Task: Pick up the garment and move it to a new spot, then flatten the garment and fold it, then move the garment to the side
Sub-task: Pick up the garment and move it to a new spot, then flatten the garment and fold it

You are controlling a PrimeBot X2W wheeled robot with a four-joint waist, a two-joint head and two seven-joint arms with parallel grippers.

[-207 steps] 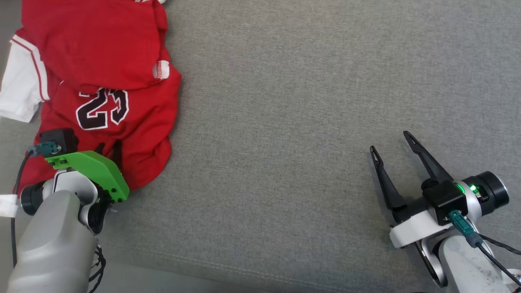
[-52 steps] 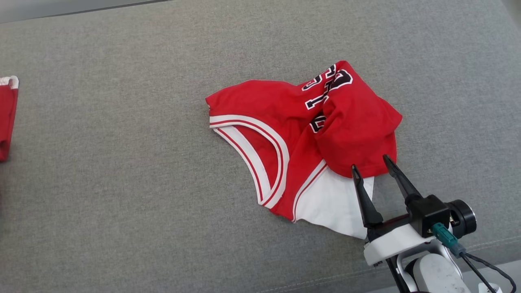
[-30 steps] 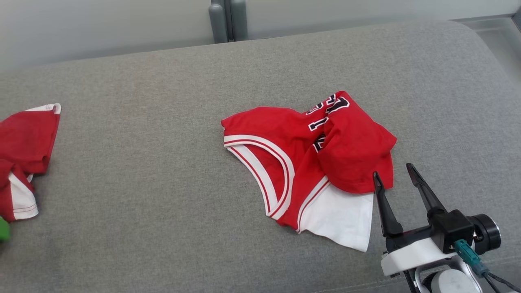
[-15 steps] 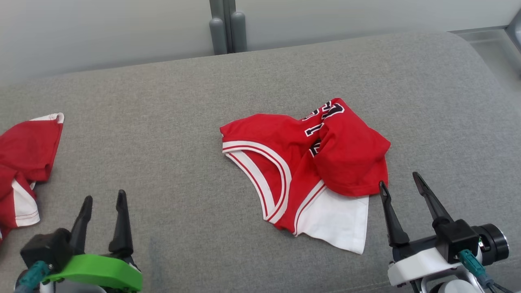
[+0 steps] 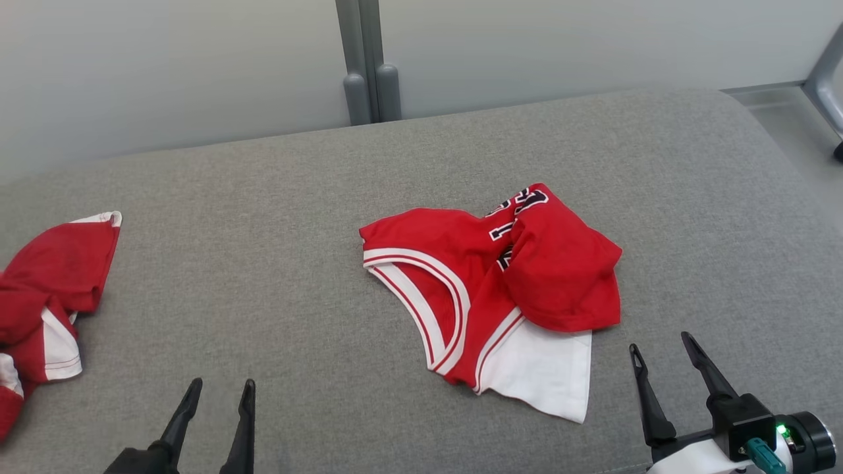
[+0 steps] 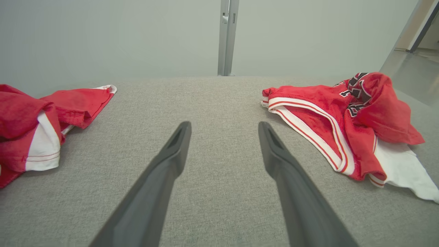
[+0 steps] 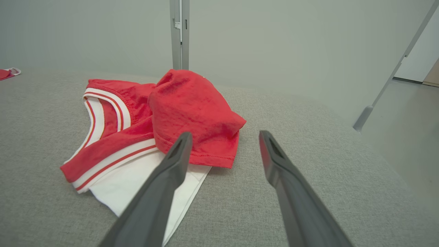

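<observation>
The garment (image 5: pixel 500 283) is a red jersey with white trim and dark numbers, lying crumpled on the grey cushion (image 5: pixel 296 217), a white panel sticking out at its near edge. My right gripper (image 5: pixel 660 347) stands open just short of that edge, to the right, touching nothing. In the right wrist view the right gripper (image 7: pixel 224 134) points at the garment's (image 7: pixel 192 106) red hem. At the lower left, well clear of the garment, my left gripper (image 5: pixel 220 390) is open and empty. The left wrist view has the left gripper (image 6: pixel 223 126) over bare cushion, the garment (image 6: pixel 325 103) to its right.
A second red and white garment (image 5: pixel 46 296) lies bunched at the cushion's left edge, also (image 6: pixel 34 116). A pale wall with a grey post (image 5: pixel 365 59) runs behind the cushion. The cushion's right end drops to the floor (image 5: pixel 790 131), where a grey metal leg (image 5: pixel 823 72) stands.
The head camera has tilted up, showing more wall. Both grippers have drawn back toward the picture's bottom, still open; the right one now sits farther from the garment's hem. The garment lies unmoved.
</observation>
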